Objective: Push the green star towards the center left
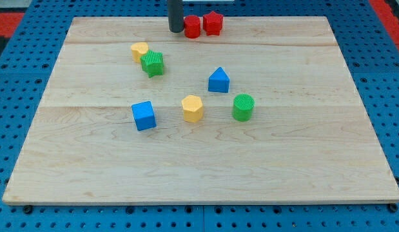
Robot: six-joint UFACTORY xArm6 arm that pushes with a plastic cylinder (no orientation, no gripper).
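The green star (153, 64) lies at the upper left of the wooden board (89, 161), touching a yellow block (139, 51) just up and left of it. My tip (176, 30) is at the view's top centre, up and right of the green star and well apart from it. It stands right beside the left side of a red block (193, 27).
A red star (213, 23) sits right of the red block. A blue triangular block (218, 80), a green cylinder (243, 107), a yellow hexagonal block (193, 108) and a blue cube (144, 115) lie around the board's middle.
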